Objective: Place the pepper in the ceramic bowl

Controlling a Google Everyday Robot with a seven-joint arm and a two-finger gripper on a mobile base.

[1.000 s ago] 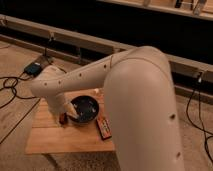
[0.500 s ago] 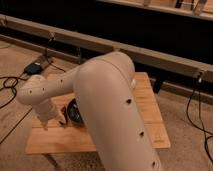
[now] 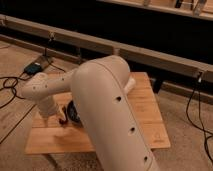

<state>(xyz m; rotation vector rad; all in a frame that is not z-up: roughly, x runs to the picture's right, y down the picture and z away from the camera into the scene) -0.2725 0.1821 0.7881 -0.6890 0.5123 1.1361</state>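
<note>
One wooden worktop (image 3: 146, 116), one robot arm (image 3: 107, 100), one gripper (image 3: 59, 118) low over the worktop's left part, one ceramic bowl (image 3: 74, 111) just beside, one pepper (image 3: 63, 121) there.

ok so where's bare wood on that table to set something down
Bare wood shows on the table between the arm and the right edge, and along the front-left strip below the gripper. Crowded at left-middle: the gripper sits beside the ceramic bowl with the pepper at its tip. The arm hides the middle.
</note>
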